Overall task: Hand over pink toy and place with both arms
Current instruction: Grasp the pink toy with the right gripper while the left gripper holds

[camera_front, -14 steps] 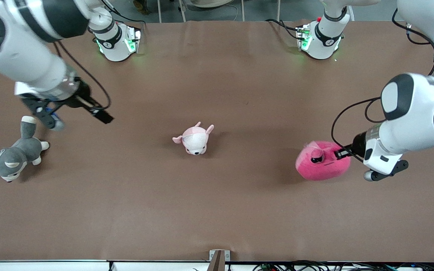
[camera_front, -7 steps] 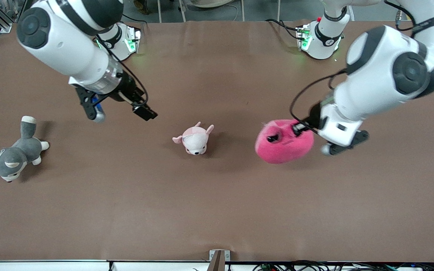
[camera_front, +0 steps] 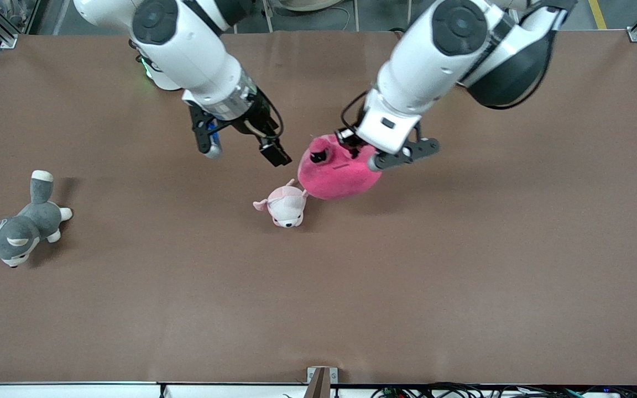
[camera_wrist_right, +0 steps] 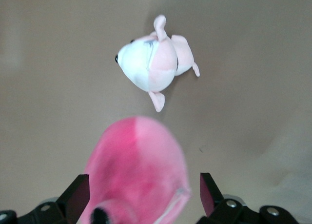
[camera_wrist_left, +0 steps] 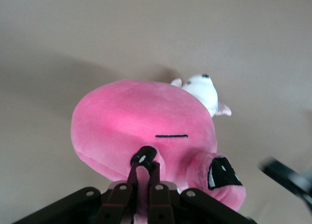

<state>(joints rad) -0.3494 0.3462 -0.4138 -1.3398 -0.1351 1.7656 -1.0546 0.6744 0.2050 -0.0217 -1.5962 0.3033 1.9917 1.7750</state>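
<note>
The pink toy (camera_front: 334, 167) hangs in the air over the middle of the table, just above the pale pink-and-white puppy plush (camera_front: 285, 205). My left gripper (camera_front: 348, 145) is shut on a fold of the pink toy's fabric, as the left wrist view shows: gripper (camera_wrist_left: 145, 160), toy (camera_wrist_left: 141, 116). My right gripper (camera_front: 275, 153) is open and empty, right beside the toy on the right arm's side. In the right wrist view the toy (camera_wrist_right: 139, 170) fills the gap between my open fingers (camera_wrist_right: 78, 194), whose gripper midpoint (camera_wrist_right: 142, 197) lies over it.
The puppy plush also shows in the left wrist view (camera_wrist_left: 202, 90) and the right wrist view (camera_wrist_right: 151, 63), on the table below the toy. A grey-and-white dog plush (camera_front: 17, 229) lies at the right arm's end of the brown table (camera_front: 462, 276).
My left arm has carried the pink toy from the left arm's end to over the middle. My right arm has swung from near the grey dog to beside the toy.
</note>
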